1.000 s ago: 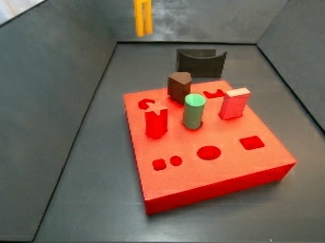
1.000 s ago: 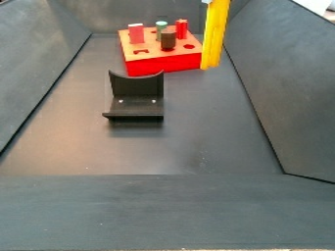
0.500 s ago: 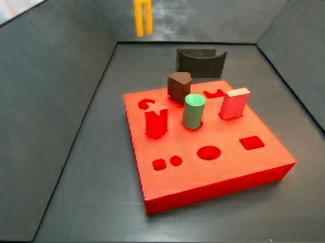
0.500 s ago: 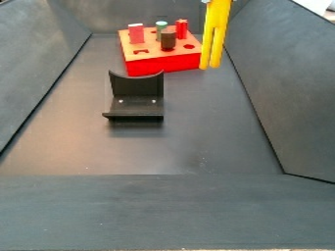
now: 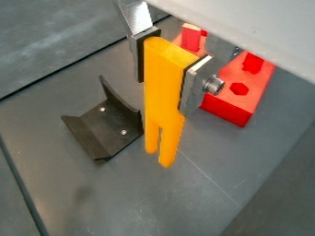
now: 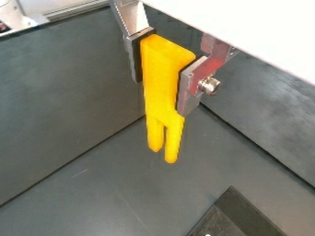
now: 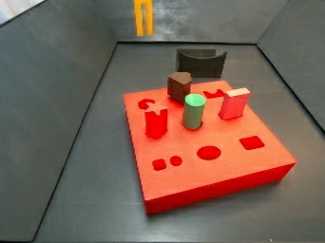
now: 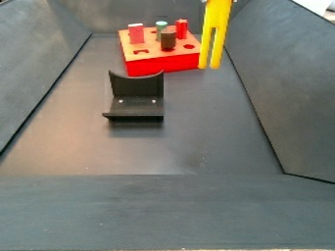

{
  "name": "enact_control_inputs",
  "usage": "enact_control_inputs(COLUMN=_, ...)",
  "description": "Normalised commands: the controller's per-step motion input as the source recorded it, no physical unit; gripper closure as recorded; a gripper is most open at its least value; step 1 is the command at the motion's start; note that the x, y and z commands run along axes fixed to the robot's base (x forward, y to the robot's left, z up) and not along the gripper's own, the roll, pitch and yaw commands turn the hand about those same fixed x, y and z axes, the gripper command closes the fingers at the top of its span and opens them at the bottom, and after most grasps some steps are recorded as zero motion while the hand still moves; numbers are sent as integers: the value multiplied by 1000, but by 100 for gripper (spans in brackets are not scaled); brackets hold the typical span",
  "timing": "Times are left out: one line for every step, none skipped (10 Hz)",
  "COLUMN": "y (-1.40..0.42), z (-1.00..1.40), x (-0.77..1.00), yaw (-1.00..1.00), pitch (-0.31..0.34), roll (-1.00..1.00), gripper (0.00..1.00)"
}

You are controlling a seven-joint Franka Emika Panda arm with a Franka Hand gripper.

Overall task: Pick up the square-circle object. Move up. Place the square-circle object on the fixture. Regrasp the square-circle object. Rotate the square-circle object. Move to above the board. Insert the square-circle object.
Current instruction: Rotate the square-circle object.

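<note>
In a wrist view, the claw is closed on the upper end of the square-circle object, a yellow-orange bar hanging straight down between the silver fingers. Below it lies the dark bench. The fixture, a dark L-shaped bracket, sits on the bench to one side of the bar, clear of it. The board, bright red, lies on the other side, partly hidden behind a finger.

In the other wrist view, the claw again clamps the top of the square-circle object, whose lower end is split into two prongs. It hangs above the bare bench.

In a side view, the square-circle object shows at the top edge, high above the bench and to the left of the fixture. The board lies nearer the camera, carrying a green cylinder, a dark brown peg and red pegs. The claw is out of view here.

In the other side view, the square-circle object hangs upright, in front of the board's right end. The fixture sits on the bench, nearer the camera.
</note>
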Motion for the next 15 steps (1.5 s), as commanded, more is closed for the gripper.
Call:
enact_control_inputs(y=8, z=9, x=8, yaw=-214, pitch=70, roll=-146, gripper=100)
enact_control_inputs(y=0, z=-1000, x=0, yaw=-148, pitch=69, roll=54, gripper=100)
enact_control_inputs(y=1, z=-1000, x=7, yaw=-113, pitch=57, roll=54, gripper=100)
enact_control_inputs(y=5, z=-1000, x=26, yaw=-83, pitch=18, roll=52, gripper=100)
enact_control_inputs(y=6, z=-1000, x=23, yaw=-73, pitch=4, roll=45, gripper=100)
enact_control_inputs(y=8, z=-1000, x=15, yaw=-59, pitch=-26, roll=35, gripper=100)
enact_control_inputs(y=11, z=-1000, x=14, yaw=-51, pitch=-39, roll=30, gripper=100)
enact_control_inputs(y=14, z=-976, x=14, yaw=-45, pitch=-41, roll=26, gripper=100)
enact_control_inputs(y=16, z=-804, x=17, yaw=-40, pitch=-42, roll=24, gripper=100)
enact_control_inputs(y=17, z=-526, x=16, yaw=-33, pitch=-35, roll=19, gripper=100)
enact_control_inputs(y=16, z=-419, x=14, yaw=-30, pitch=-37, roll=17, gripper=100)
enact_control_inputs(y=14, z=-206, x=11, yaw=-24, pitch=-43, roll=12, gripper=100)
enact_control_inputs(y=13, z=-171, x=-5, yaw=-23, pitch=-28, roll=11, gripper=100)
enact_control_inputs(y=13, z=-171, x=-5, yaw=-23, pitch=-28, roll=11, gripper=100)
enact_control_inputs(y=13, z=-176, x=-16, yaw=-23, pitch=-22, roll=10, gripper=100)
